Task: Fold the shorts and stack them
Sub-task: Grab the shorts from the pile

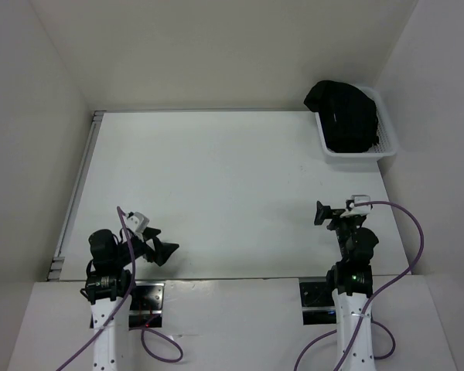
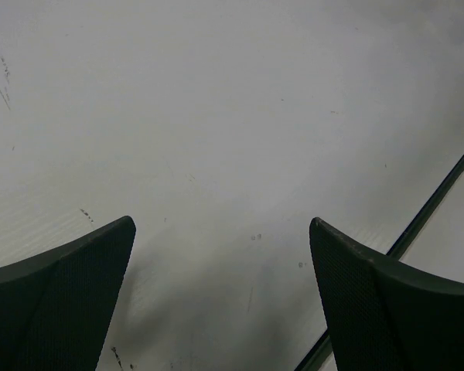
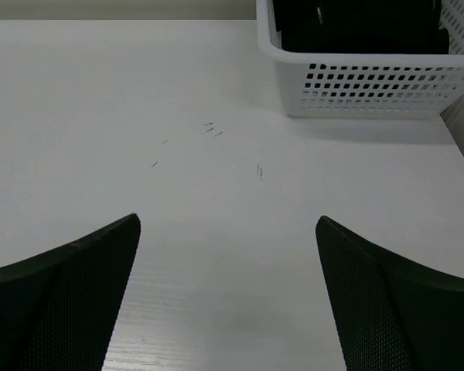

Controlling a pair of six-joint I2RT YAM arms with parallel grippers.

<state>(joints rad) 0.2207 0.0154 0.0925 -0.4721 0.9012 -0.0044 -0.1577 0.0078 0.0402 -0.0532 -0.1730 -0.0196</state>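
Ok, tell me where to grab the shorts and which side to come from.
Take the top of the shorts from straight above with the open right gripper, the nearer one. The cloth is bunched in the basket and spills over its far-left corner, so the walls likely block a sideways approach.

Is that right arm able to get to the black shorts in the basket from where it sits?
Probably yes. The right claw is open, the shorts lie heaped in the white basket ahead on its side, and only table lies between.
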